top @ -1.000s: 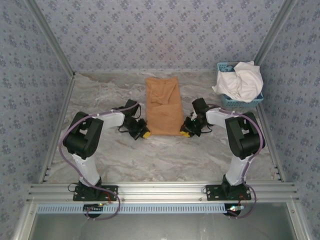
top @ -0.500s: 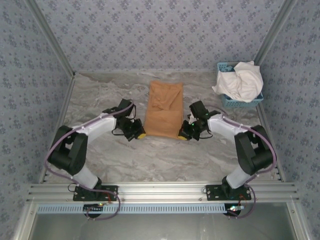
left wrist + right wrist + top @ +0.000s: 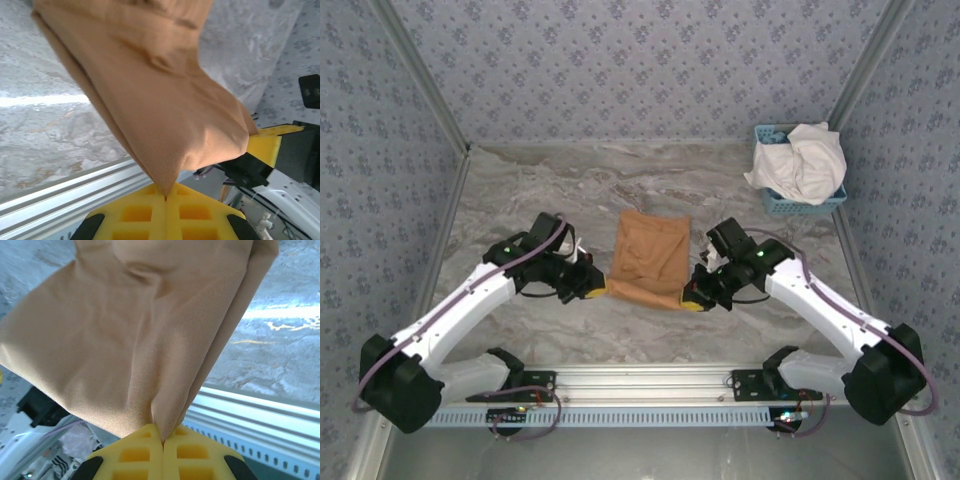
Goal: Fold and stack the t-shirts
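The tan-orange t-shirt (image 3: 652,252) hangs folded between both arms, its near edge lifted off the table and its far edge lying on the marble. My left gripper (image 3: 597,290) is shut on the shirt's near left corner (image 3: 165,187). My right gripper (image 3: 692,300) is shut on the near right corner (image 3: 162,432). The cloth spreads upward from each pair of yellow pads (image 3: 150,212) in the wrist views. No print shows on the visible side. The white t-shirt (image 3: 800,160) lies crumpled in the basket at the back right.
A small light-blue plastic basket (image 3: 803,203) sits at the back right corner of the marble table (image 3: 520,200). Patterned walls enclose the table on three sides. An aluminium rail (image 3: 640,380) runs along the near edge by the arm bases.
Both grippers have pulled the tan-orange shirt toward the near edge and lifted its near corners. Both arms have drawn back and raised their grippers above the table.
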`<state>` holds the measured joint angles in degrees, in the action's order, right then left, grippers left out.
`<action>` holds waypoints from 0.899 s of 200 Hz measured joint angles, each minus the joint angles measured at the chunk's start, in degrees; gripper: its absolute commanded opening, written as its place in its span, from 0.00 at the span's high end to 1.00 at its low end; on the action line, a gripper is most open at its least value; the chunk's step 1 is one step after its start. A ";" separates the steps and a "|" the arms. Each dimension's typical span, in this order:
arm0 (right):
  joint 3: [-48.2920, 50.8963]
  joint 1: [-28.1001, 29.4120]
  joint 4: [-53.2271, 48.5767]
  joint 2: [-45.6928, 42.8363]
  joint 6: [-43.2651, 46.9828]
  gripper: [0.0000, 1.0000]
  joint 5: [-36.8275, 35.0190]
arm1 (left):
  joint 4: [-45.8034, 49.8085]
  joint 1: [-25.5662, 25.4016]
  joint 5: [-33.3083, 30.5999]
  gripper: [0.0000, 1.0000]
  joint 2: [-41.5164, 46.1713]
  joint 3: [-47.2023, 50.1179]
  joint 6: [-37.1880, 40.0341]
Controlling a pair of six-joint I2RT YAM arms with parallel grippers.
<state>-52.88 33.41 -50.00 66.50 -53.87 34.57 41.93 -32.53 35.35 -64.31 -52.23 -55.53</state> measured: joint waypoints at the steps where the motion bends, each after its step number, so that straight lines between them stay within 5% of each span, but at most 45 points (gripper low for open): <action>1: -0.13 0.00 -0.04 0.00 -0.11 1.00 0.02 | -0.04 0.00 0.00 1.00 0.00 -0.15 -0.13; 56: -8.52 -4.81 -2.29 5.53 -3.74 1.00 0.92 | -1.49 2.80 -0.24 1.00 -9.84 -9.90 -3.13; 136: -26.69 -20.15 2.97 35.23 1.07 1.00 2.36 | -1.92 8.57 -0.22 1.00 -46.16 -42.49 -2.01; 165: -34.88 -23.61 7.08 49.55 2.29 0.99 1.51 | -2.08 9.70 -0.20 0.66 -62.95 -57.55 -1.22; 180: -37.57 -24.79 8.26 54.66 2.25 0.77 0.02 | -1.99 10.05 -0.26 0.54 -71.08 -67.08 -0.20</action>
<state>-90.45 8.62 -41.74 121.16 -51.62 34.59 39.94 -22.48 35.09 -135.39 -119.31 -55.72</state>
